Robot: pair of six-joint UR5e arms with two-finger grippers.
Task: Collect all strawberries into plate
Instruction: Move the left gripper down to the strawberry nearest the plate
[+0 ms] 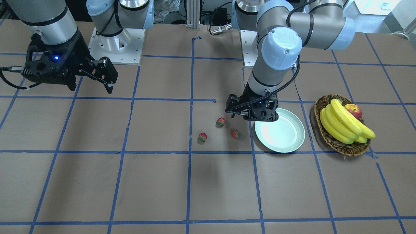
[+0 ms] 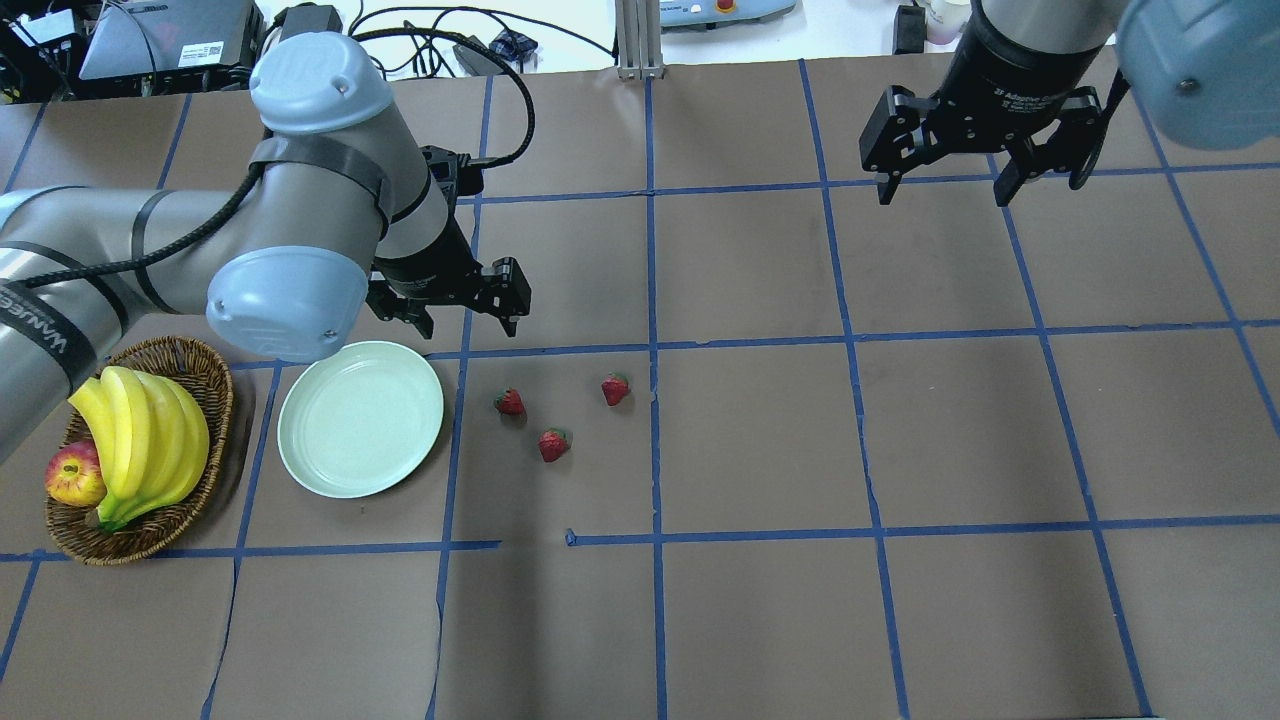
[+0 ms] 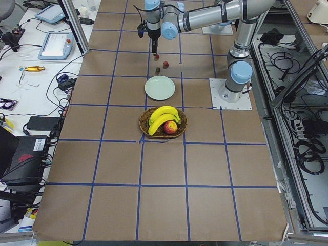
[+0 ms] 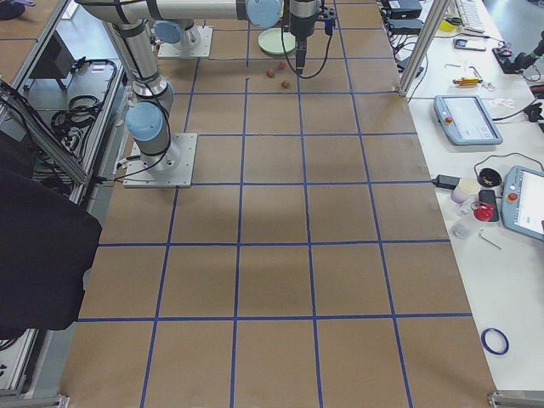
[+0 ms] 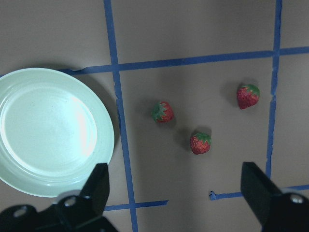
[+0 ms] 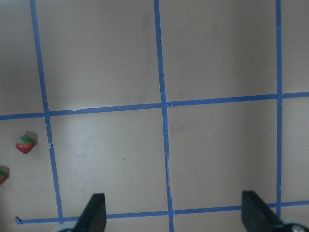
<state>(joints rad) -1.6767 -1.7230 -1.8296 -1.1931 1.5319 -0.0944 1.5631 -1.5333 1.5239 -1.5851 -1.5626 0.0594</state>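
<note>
- Small strawberries (image 2: 553, 444): red, green leafy tops.
- Round glossy plate (image 2: 360, 418): plain pale mint.
- Paper-covered bench (image 2: 760, 620): brown, blue tape grid.
- Woven wicker basket (image 2: 196, 362): brown; bananas (image 2: 150, 440) yellow; apple (image 2: 75, 474) red-yellow.

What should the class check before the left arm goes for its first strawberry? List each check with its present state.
1. Left gripper open and empty: ok.
2. Plate bare and unblocked: ok.
3. Three strawberries lying apart, all outside the plate: ok.
4. A strawberry between the left jaws: not ok; none is.
5. Right gripper well away from the strawberries: ok.
</note>
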